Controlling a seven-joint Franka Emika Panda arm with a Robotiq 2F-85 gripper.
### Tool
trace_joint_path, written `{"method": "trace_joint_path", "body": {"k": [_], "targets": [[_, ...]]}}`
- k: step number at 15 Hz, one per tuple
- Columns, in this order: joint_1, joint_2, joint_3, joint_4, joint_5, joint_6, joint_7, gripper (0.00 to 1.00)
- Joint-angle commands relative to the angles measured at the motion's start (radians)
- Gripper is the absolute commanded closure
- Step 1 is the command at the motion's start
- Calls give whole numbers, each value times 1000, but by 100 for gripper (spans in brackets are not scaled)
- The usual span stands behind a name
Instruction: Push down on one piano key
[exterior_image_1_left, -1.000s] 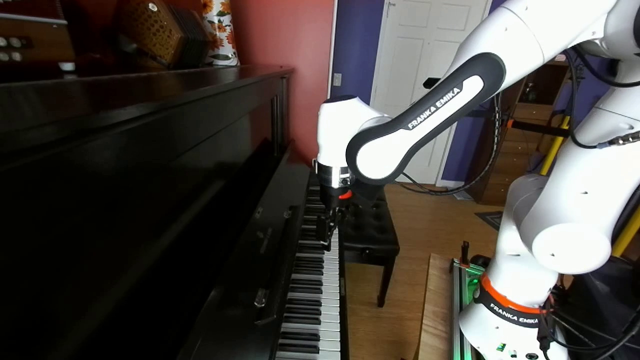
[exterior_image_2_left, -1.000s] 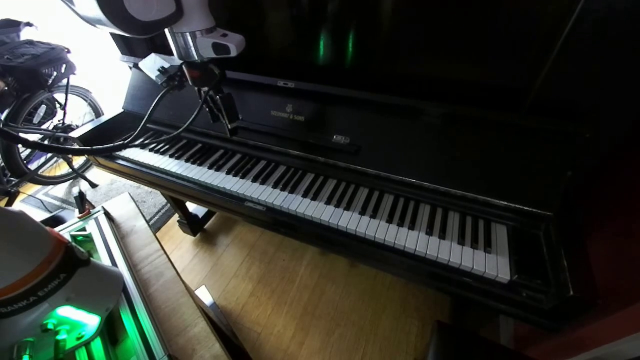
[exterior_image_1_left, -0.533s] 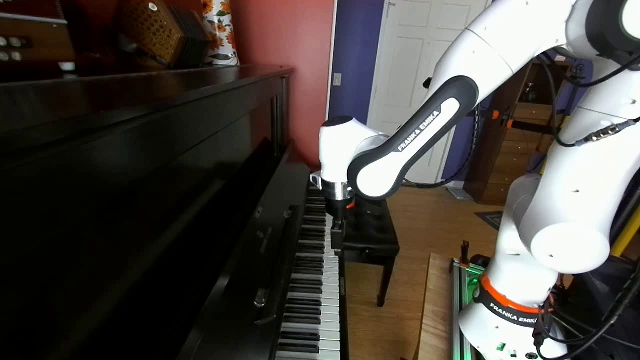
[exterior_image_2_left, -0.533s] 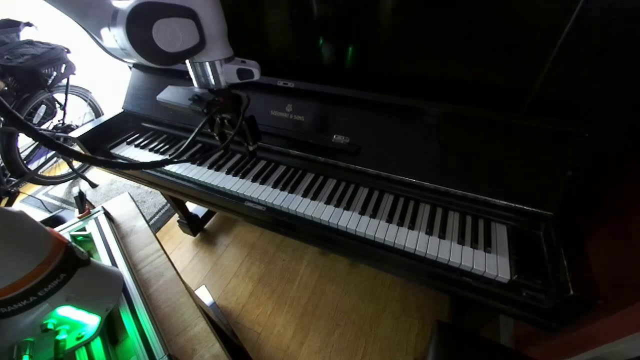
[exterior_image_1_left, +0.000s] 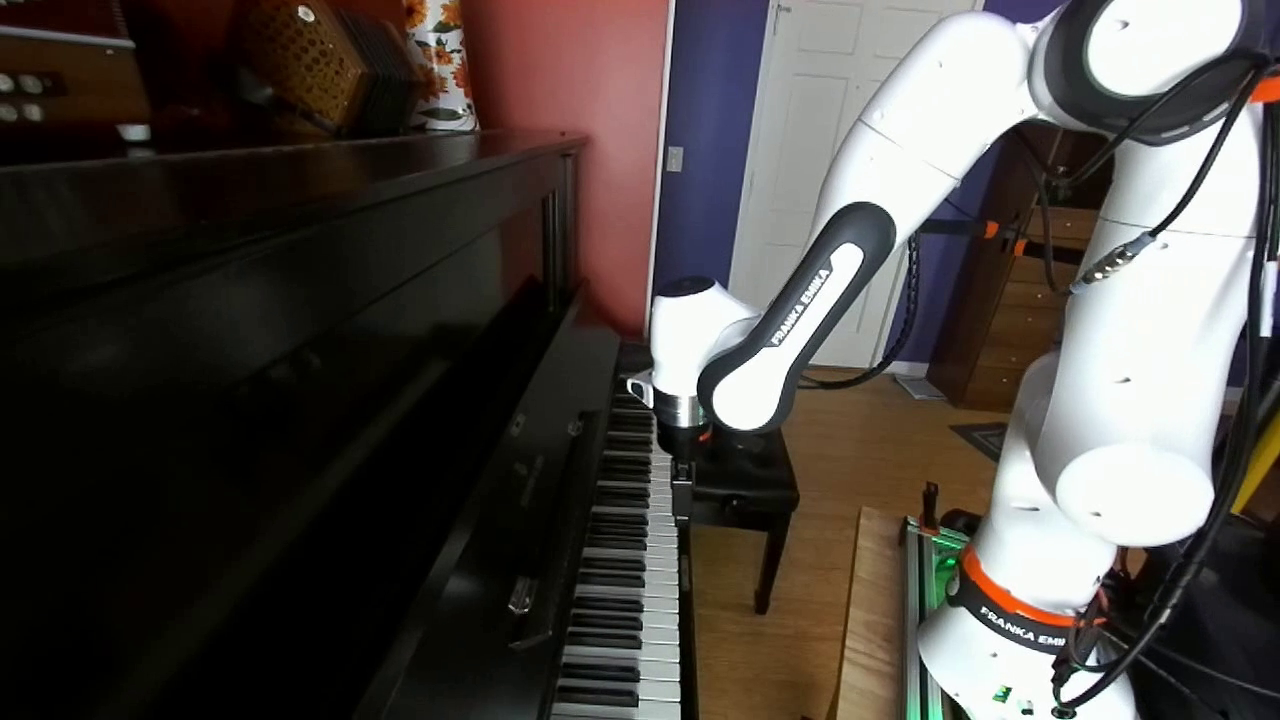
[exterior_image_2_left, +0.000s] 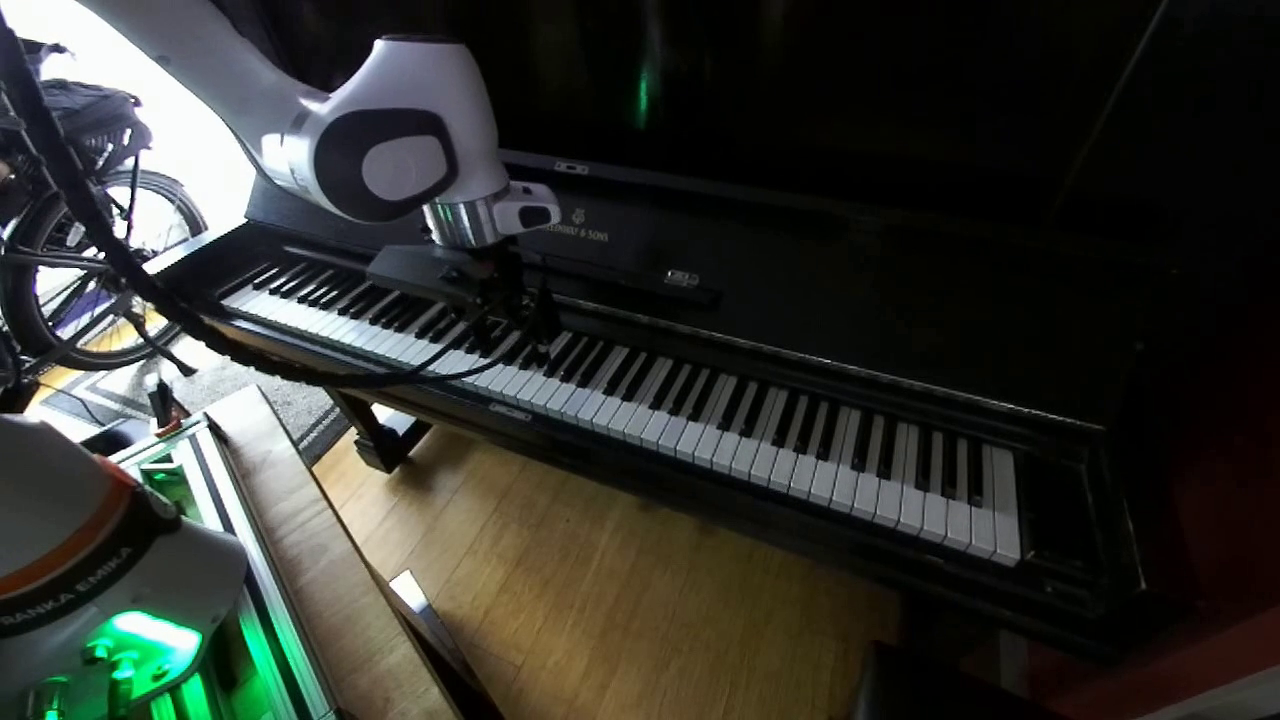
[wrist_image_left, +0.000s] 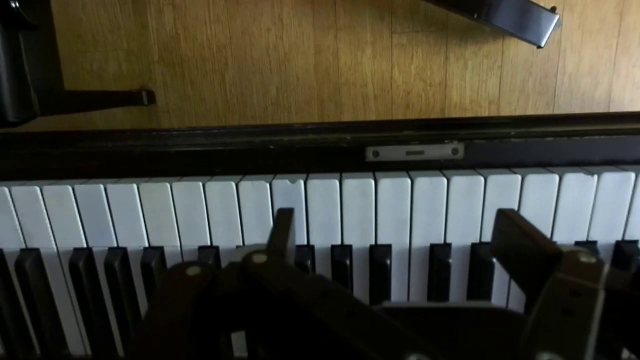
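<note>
The dark upright piano has a long row of white and black keys (exterior_image_1_left: 660, 600), which shows in both exterior views (exterior_image_2_left: 720, 430). The keys also fill the middle of the wrist view (wrist_image_left: 358, 210). My gripper (wrist_image_left: 395, 212) is open and empty, with its two dark fingers spread over several keys. In the exterior views it points down, low over the middle of the keyboard (exterior_image_1_left: 682, 512) and near the front of the white keys (exterior_image_2_left: 515, 345). I cannot tell whether a fingertip touches a key. No key looks clearly pressed.
The raised black fallboard (exterior_image_2_left: 800, 320) stands behind the keys. A black bench (exterior_image_1_left: 745, 480) is beyond the gripper, by the keyboard's front. The robot's base stands by a wooden board (exterior_image_1_left: 865, 610). A cable (exterior_image_2_left: 300, 370) hangs from the arm in front of the keys.
The arm has lowered the gripper towards the keyboard. The gripper has also moved along the keys, rightward in an exterior view, and turned while coming over the front of the white keys.
</note>
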Motion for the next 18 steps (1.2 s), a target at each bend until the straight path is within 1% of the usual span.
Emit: {"method": "trace_joint_path", "body": {"k": [1,5,6,7,9,10,11,12,13,14,18], "targets": [[-1,8,-4,3,-7,-2,2,0],[-2,15,-6,10,-10,-2,3,0],[-4,27,-2,9,13,28,-32,0],[-4,34,-10,15,-36,22,10,0],[-11,62,-13,19,-19,53,-18,0],[-14,76,-15,23,-8,66,-30,25],[-16,88,-15,26,3,79,-42,27],[-19,102,-16,29,6,93,-54,34],[-25,117,-13,32,22,109,-80,42],[-28,130,-20,38,-3,118,-75,51],[-48,169,-24,48,-8,141,-119,80]]}}
